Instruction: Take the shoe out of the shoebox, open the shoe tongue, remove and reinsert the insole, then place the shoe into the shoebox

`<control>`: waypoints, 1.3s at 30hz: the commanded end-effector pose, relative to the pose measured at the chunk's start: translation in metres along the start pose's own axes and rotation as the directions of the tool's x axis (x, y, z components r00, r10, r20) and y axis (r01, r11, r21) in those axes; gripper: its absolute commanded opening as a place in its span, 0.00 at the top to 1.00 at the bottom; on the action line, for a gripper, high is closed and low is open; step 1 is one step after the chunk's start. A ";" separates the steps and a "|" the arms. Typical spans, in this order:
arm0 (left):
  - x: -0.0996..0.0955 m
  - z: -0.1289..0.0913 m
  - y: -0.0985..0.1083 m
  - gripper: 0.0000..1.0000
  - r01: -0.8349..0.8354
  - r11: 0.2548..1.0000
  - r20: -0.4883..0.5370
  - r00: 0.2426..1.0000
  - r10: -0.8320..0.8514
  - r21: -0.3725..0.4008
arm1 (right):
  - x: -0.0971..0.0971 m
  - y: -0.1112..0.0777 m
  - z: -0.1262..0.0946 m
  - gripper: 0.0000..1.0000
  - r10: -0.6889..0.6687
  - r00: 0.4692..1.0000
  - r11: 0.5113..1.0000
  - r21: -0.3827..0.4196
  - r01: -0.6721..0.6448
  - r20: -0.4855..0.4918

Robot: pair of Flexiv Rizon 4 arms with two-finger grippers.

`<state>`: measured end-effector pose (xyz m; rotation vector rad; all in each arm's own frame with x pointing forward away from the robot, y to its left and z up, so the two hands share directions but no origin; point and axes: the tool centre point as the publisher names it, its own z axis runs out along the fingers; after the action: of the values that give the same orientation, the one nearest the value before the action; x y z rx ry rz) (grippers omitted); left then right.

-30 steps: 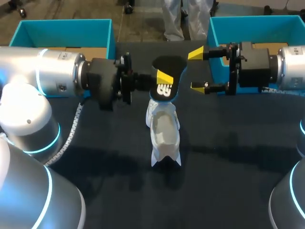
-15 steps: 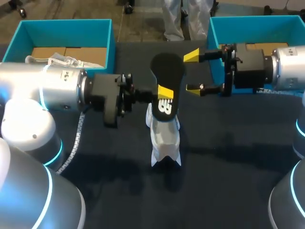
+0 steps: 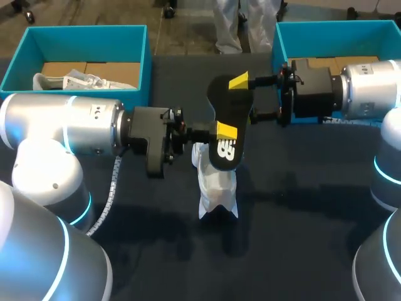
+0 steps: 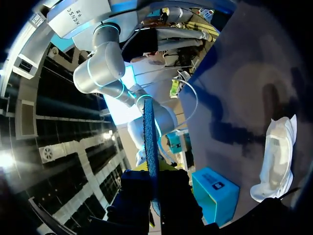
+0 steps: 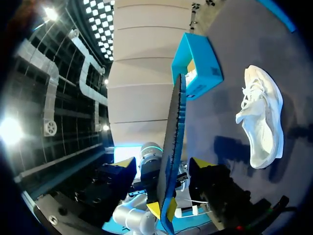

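Black insole (image 3: 229, 116), head view: out of the shoe (image 3: 216, 182), held up over the table's middle at 12 o'clock from it. The shoe lies on the table, in neither box.
Left gripper (image 3: 220, 132), head view: comes in from 9 o'clock, clamped on the insole's end nearest 6 o'clock.
Right gripper (image 3: 245, 99), head view: comes in from 3 o'clock, astride the insole's 12 o'clock end. Contact is unclear from here.
Boxes, head view: left box (image 3: 88, 31) at 10 o'clock, holding something white; right box (image 3: 332, 28) at 2 o'clock.
Left wrist view: the insole (image 4: 149, 142) shows edge-on, a thin strip pinched between my fingers, its broad face hidden. The shoe (image 4: 279, 156) lies off to one side.
Right wrist view: settles what the head view could not. The insole (image 5: 172, 156) stands in the gap between my yellow tips with room either side, so this hand is apart.
Handling, my guess: the insole looks light, thin and bendy, but stays straight when held by one end. I would pinch the flat faces, gently. The shoe looks soft; take it by the heel collar.
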<state>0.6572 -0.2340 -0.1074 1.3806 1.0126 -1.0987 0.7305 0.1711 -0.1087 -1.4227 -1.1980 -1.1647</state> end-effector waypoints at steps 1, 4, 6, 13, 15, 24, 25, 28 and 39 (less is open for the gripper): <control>0.002 0.004 0.002 1.00 -0.011 1.000 0.005 1.000 0.011 -0.003 | -0.001 -0.004 -0.001 0.71 0.005 1.000 1.000 -0.009 -0.005 -0.001; 0.001 0.004 0.001 1.00 -0.017 1.000 0.006 1.000 0.017 -0.006 | -0.002 -0.004 0.000 1.00 0.006 1.000 1.000 -0.011 -0.006 -0.004; 0.002 0.004 -0.001 1.00 -0.015 1.000 0.005 1.000 0.015 -0.006 | -0.003 -0.003 0.000 1.00 0.005 1.000 1.000 -0.010 -0.005 -0.006; 0.004 0.002 -0.004 1.00 0.001 1.000 -0.001 1.000 -0.001 -0.014 | -0.002 -0.001 0.001 1.00 -0.003 1.000 1.000 0.002 0.003 -0.020; 0.004 0.001 -0.004 1.00 0.000 1.000 -0.003 1.000 0.000 -0.015 | -0.002 -0.001 0.000 1.00 -0.005 1.000 1.000 0.003 0.005 -0.022; 0.005 -0.011 -0.005 0.00 0.025 1.000 -0.041 0.999 -0.026 -0.004 | -0.010 0.003 -0.003 1.00 0.000 0.999 1.000 -0.002 0.000 -0.038; 0.007 -0.017 -0.004 0.00 0.030 1.000 -0.053 0.998 -0.030 -0.007 | -0.013 0.004 -0.004 1.00 0.007 0.999 1.000 -0.003 -0.007 -0.041; 0.010 -0.030 -0.001 0.00 0.040 0.999 -0.078 0.996 -0.042 -0.025 | -0.016 0.006 -0.005 1.00 0.011 0.999 1.000 -0.002 -0.012 -0.041; 0.012 -0.064 0.016 0.00 0.099 0.994 -0.226 0.968 -0.106 -0.043 | -0.031 0.006 -0.004 1.00 0.026 0.999 1.000 0.001 -0.026 -0.032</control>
<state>0.6803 -0.1875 -0.1244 1.4266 1.2304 -1.0237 0.7337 0.1609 -0.1360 -1.4119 -1.1599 -1.1563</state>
